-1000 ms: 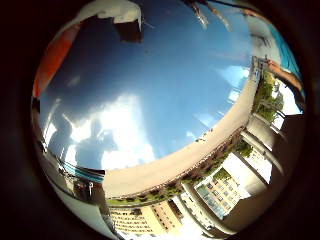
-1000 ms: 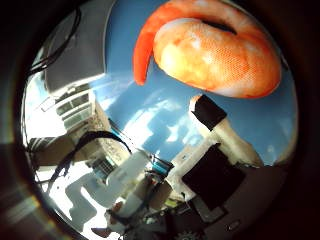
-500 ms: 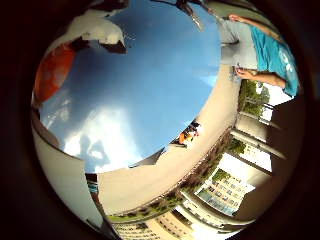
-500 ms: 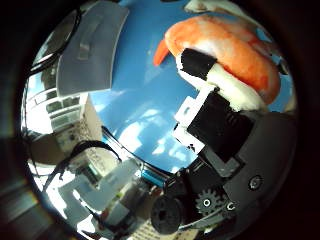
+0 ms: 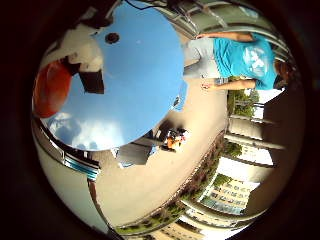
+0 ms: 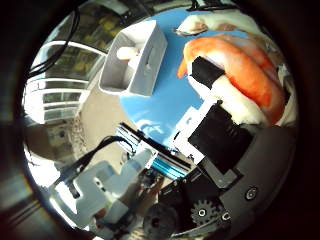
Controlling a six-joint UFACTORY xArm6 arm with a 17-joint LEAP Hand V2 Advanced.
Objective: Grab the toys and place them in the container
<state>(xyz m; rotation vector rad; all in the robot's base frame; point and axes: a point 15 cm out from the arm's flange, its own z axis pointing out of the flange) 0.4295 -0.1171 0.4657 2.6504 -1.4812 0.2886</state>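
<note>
One toy point(image 6: 131, 52), perhaps, inside grey container point(image 6: 150, 70).

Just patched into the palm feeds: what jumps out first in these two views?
The big orange-and-white plush shrimp toy fills one side of the thumb-side view, right against the palm, with the robot hand and its fingers curled onto it. Beyond it, a grey rectangular container stands on the round blue table, already holding a pale toy.
</note>
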